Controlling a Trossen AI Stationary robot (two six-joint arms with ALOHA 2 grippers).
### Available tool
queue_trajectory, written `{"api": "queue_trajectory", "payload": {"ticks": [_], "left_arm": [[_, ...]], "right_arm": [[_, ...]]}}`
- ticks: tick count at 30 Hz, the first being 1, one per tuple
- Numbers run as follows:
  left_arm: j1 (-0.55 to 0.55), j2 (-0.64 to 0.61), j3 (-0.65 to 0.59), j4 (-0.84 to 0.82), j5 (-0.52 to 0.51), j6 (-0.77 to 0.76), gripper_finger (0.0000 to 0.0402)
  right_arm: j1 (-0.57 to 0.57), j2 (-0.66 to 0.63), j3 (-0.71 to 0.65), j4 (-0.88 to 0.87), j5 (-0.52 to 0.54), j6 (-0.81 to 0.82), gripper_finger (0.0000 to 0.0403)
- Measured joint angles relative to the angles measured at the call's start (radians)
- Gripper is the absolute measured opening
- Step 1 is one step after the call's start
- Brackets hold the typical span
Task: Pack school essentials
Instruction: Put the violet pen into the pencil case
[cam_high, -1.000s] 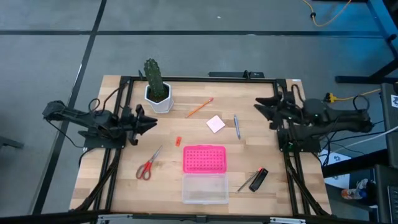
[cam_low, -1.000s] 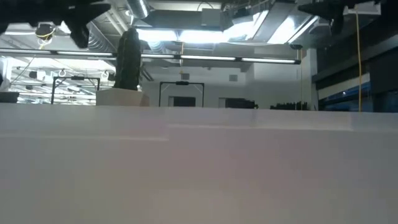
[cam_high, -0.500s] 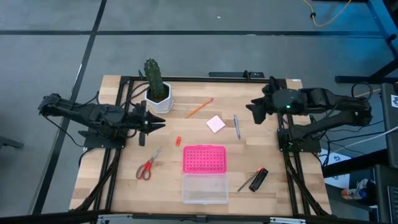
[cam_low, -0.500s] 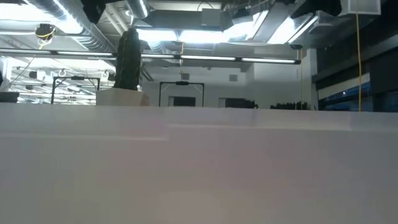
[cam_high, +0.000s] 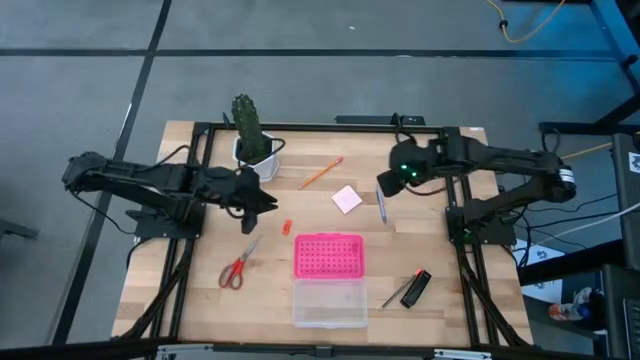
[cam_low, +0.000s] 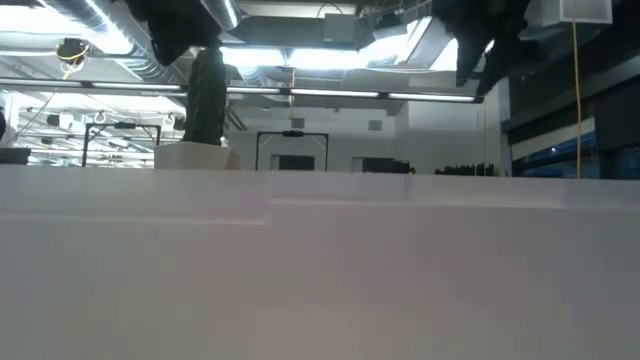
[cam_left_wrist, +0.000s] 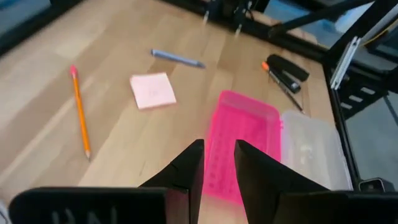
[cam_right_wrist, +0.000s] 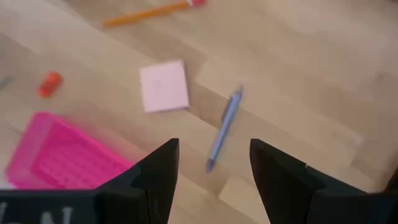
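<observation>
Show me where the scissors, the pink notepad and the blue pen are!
red-handled scissors (cam_high: 238, 267), high view, on the red handles.
pale pink square notepad (cam_right_wrist: 164, 86), right wrist view, on the middle of the top sheet.
blue pen (cam_right_wrist: 224, 127), right wrist view, on the middle of its barrel.

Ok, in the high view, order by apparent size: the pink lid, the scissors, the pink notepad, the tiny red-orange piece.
Largest to smallest as they look from above:
1. pink lid
2. scissors
3. pink notepad
4. red-orange piece
All lie flat on the table, so nearness to the camera hardly skews this.
</observation>
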Motion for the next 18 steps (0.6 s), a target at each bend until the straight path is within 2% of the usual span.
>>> {"api": "queue_trajectory", "payload": {"ticks": [7, 13, 18], "left_arm": [[0.043, 0.085, 0.0, 0.0, 0.015, -0.006, 0.0083], [0.072, 0.12, 0.0, 0.0, 0.043, -0.046, 0.0083], [0.073, 0.12, 0.0, 0.001, 0.048, -0.047, 0.0083]], "right_arm": [[-0.067, 0.106, -0.105, 0.059, -0.068, 0.004, 0.0198], [-0.112, 0.139, -0.273, 0.295, -0.165, -0.004, 0.0198], [-0.132, 0.139, -0.404, 0.456, -0.16, 0.021, 0.0198]]}}
